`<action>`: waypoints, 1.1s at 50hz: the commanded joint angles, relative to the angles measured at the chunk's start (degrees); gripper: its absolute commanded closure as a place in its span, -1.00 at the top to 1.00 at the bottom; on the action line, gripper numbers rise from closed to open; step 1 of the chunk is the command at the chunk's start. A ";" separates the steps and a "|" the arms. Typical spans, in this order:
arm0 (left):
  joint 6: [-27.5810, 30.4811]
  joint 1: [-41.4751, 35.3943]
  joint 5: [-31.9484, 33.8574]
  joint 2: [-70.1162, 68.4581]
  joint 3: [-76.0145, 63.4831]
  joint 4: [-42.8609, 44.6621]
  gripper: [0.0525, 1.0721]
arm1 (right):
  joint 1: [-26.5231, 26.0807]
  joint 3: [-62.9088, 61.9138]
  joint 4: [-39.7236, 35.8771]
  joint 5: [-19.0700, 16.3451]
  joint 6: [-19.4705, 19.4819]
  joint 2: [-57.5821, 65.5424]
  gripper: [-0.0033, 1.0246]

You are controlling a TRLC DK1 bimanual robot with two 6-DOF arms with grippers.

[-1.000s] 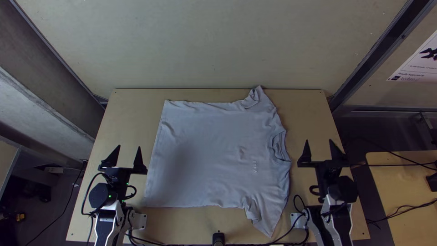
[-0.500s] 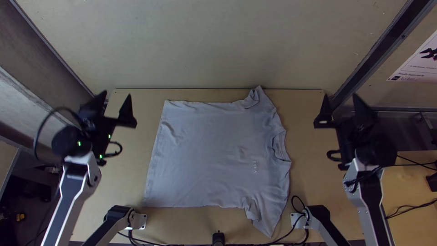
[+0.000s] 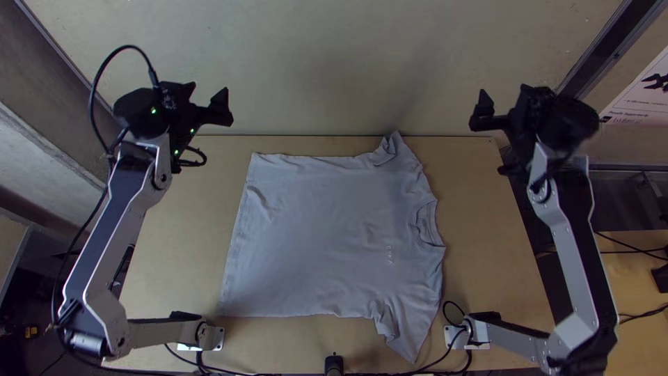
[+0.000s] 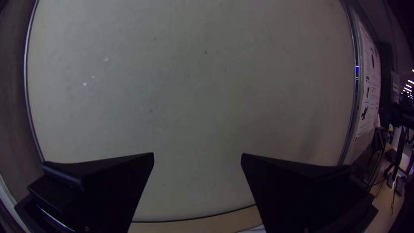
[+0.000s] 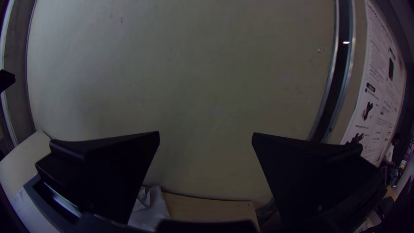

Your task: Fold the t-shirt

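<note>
We see the left claw [image 3: 208, 92] released, its wide black fingers [image 3: 221, 111] standing well apart with nothing between them. Taking twelve as the far side of the counter [image 3: 497, 278], we have this claw raised near eleven o'clock. The right claw [image 3: 505, 99] is released as well, its two fingers spread and bare, up between one and two o'clock. Neither claw touches the cloth. Between the fingers of each, our wrist views look onto a pale panel [image 3: 334, 63], which rises at twelve o'clock behind the counter.

Inward and below the claws, we find the t-shirt [image 3: 313, 237] lying spread on the middle of the counter, unfolded. Its collar [image 3: 426, 226] faces three o'clock and its hem [image 3: 235, 240] faces nine. One sleeve [image 3: 391, 150] points to one o'clock, creased and reaching the counter's far edge; the other sleeve [image 3: 407, 331] points to five, tapering to a corner, with wrinkles where it meets the body. We notice soft ripples across the body and some small marks on the chest near the collar.

Farther out, a small black device [image 3: 334, 365] sits at six o'clock on the near edge, with black cables running either side. Past the counter at three o'clock we see another wooden surface [image 3: 633, 278], and a white poster [image 3: 643, 94] toward two.
</note>
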 commanded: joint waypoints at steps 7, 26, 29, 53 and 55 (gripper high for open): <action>-4.20 0.56 0.03 9.30 9.10 -7.79 0.90 | 0.31 3.31 -2.26 0.43 3.43 7.40 0.92; -7.98 2.15 0.03 28.20 23.51 -24.49 0.89 | 1.63 6.38 -7.10 0.78 10.90 20.76 0.91; -8.06 2.50 0.12 31.89 26.76 -28.62 0.89 | 1.71 7.09 -7.62 0.70 11.96 22.78 0.92; -10.17 4.43 -0.59 47.89 29.84 -34.25 0.51 | 2.77 13.76 -12.90 0.26 18.64 36.40 0.92; -10.09 4.43 -0.67 48.50 30.10 -33.89 0.51 | 2.86 14.38 -13.07 0.26 18.99 37.10 0.92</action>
